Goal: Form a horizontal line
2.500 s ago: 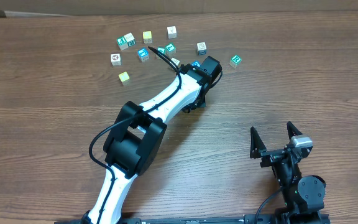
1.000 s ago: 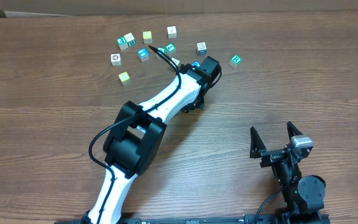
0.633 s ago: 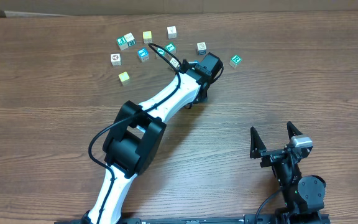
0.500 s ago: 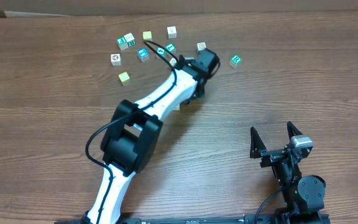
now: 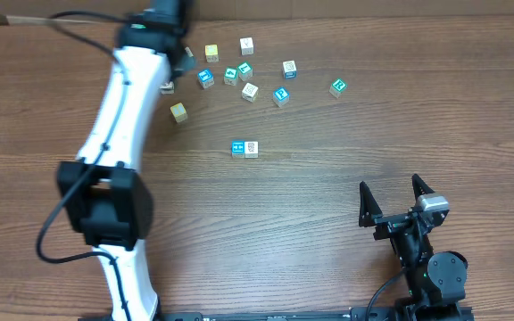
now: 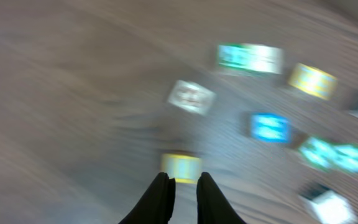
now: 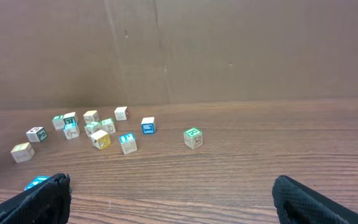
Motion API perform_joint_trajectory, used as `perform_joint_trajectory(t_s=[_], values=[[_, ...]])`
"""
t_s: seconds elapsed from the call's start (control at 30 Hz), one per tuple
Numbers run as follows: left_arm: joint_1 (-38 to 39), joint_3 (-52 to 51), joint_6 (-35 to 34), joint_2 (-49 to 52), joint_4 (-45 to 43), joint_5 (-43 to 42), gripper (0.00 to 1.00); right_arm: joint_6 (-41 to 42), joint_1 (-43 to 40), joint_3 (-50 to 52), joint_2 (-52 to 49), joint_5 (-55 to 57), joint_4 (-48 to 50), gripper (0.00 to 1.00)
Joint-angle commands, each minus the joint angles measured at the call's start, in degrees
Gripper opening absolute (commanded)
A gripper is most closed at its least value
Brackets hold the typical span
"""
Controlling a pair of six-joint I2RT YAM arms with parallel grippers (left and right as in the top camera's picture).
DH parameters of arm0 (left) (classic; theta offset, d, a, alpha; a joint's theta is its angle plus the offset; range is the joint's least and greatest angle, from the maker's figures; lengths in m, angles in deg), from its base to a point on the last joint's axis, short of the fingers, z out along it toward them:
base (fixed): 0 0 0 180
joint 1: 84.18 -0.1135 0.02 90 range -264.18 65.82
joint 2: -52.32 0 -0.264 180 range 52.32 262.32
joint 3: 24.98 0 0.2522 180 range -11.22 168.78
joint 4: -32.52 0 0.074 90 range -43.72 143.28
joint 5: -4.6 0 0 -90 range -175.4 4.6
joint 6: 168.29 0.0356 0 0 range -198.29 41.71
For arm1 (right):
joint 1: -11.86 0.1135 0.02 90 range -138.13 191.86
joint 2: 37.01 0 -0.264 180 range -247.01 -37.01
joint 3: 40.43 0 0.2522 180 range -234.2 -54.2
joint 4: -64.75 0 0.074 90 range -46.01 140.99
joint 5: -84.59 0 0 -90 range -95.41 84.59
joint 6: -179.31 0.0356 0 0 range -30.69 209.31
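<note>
The horizontal line is so short it is just two tiny cubes touching side by side at mid table: a blue-faced cube (image 5: 237, 148) and a white cube with a grey picture (image 5: 252, 148). A blue-letter cube (image 5: 281, 95) and a teal-green cube (image 5: 244, 68) lie loose in the cluster behind. My left gripper (image 5: 175, 55) is at the far left of that cluster. In the blurred left wrist view its fingers (image 6: 183, 186) are narrowly apart and empty, just short of a yellow cube (image 6: 181, 167). My right gripper (image 5: 398, 198) is wide open and empty near the front edge, as the right wrist view (image 7: 173, 202) also shows.
Loose cubes lie scattered at the back: a yellow one (image 5: 178, 111), another yellow one (image 5: 211, 53), white ones (image 5: 246, 45) (image 5: 250, 91), teal ones (image 5: 205, 78) (image 5: 337, 86). The left arm (image 5: 119, 134) crosses the left side of the table. A cardboard wall (image 7: 229, 50) stands behind.
The left arm has swung fast from the centre-right of the cluster to its far left. It uncovered the blue and white cubes now lying side by side. The right arm has not moved.
</note>
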Motion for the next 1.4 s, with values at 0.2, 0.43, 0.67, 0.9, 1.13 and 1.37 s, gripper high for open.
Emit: perform_joint_trajectory(t_s=[0.2,0.43,0.67,0.9,1.13,1.37], values=[[-13.64,0.24,1.07,-0.31,7.85,0.81,1.00,0.20,0.22,0.59,0.20,0.28,0.35,1.00],[-18.82,0.24,1.07,-0.31,8.28,0.83,1.00,0.20,0.22,0.59,0.20,0.31,0.35,1.00],[-19.87,0.24,1.07,-0.31,8.28,0.83,1.00,0.20,0.22,0.59,0.20,0.31,0.35,1.00],[-19.82,0.24,1.07,-0.31,8.28,0.83,1.00,0.20,0.22,0.59,0.20,0.28,0.35,1.00],[-19.82,0.24,1.07,-0.31,8.28,0.83,1.00,0.20,0.22,0.59,0.20,0.28,0.35,1.00],[-19.80,0.24,1.07,-0.31,8.28,0.83,1.00,0.20,0.22,0.59,0.20,0.31,0.35,1.00]])
